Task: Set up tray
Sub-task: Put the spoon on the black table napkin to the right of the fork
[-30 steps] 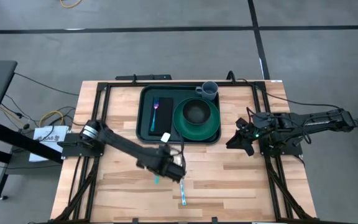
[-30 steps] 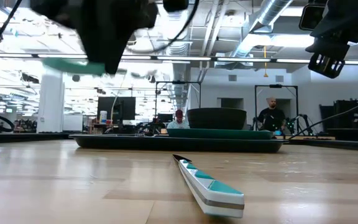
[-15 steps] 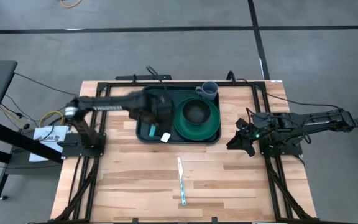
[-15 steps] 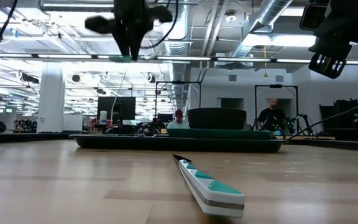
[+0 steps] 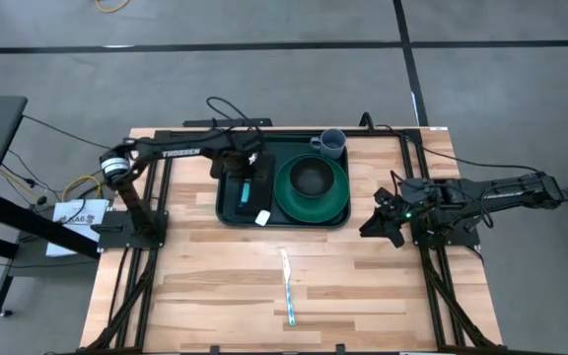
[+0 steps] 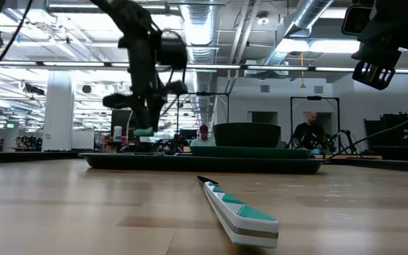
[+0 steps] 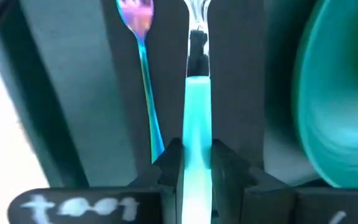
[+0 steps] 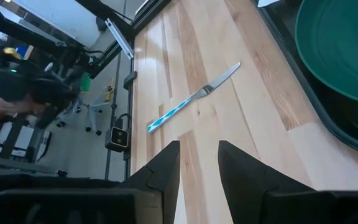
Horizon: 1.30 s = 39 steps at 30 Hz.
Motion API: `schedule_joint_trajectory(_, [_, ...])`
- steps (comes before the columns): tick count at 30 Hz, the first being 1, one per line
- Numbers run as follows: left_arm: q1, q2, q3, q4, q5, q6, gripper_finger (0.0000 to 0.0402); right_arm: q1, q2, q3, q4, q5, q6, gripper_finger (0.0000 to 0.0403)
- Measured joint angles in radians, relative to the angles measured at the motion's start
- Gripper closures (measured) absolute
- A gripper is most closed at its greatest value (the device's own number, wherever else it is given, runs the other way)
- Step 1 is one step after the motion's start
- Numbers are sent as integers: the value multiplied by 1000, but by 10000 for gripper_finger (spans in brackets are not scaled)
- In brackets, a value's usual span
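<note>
The dark green tray (image 5: 231, 163) lies at the table's far middle. It holds a round green plate (image 5: 335, 197) with a dark bowl (image 5: 311, 177), a flat black rectangle (image 7: 235, 93) and a fork (image 7: 143, 56). My left gripper (image 7: 194, 152) hangs over the tray's left half (image 6: 144, 124), shut on a teal-handled utensil (image 7: 197, 106). That utensil runs parallel to the fork, above the black rectangle. A teal-handled knife (image 5: 287, 286) lies flat on the wood, nearer the front edge. My right gripper (image 8: 197, 168) is mostly shut and hovers at the table's right side (image 5: 383, 219). My left gripper pinches the utensil's teal handle (image 7: 196, 134) between its two fingers, which come from above and lie across it. The metal end (image 7: 197, 25) sticks out past the fingers. In the low view the utensil (image 6: 144, 132) hangs level and clear above the tray.
A grey mug (image 5: 331, 144) stands at the tray's far right corner. A white tag (image 5: 262, 217) lies at the tray's near rim. Bare wood spreads around the knife. Black frame rails (image 5: 161, 197) run along the table's sides. People show in the room beyond (image 6: 307, 131).
My left gripper carried the teal-handled utensil from the table's near middle toward the far edge, over the tray's left half. It turned on the way and then came down toward the tray. The knife and my right arm stayed put.
</note>
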State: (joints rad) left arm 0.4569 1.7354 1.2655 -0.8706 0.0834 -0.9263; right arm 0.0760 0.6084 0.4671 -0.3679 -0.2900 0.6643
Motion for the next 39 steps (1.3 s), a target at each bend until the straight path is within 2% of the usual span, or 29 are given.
schedule_joint_trajectory(10, [12, 125, -5, 153, 59, 44, 365, 0, 0, 0, -2, 3, 45, 301])
schedule_joint_trajectory(14, [17, 165, -5, 151, 68, 37, 365, 0, 0, 0, 1, 3, 69, 301])
schedule_joint_trajectory(19, [20, 163, -5, 145, 40, 39, 365, 0, 0, 0, 1, 3, 70, 301])
schedule_joint_trajectory(32, [27, 155, -4, 124, 51, 9, 364, 0, 0, 0, 2, 3, 70, 301])
schedule_joint_trajectory(39, [27, 155, -4, 116, 43, 3, 291, 0, 0, 0, 2, 3, 70, 301])
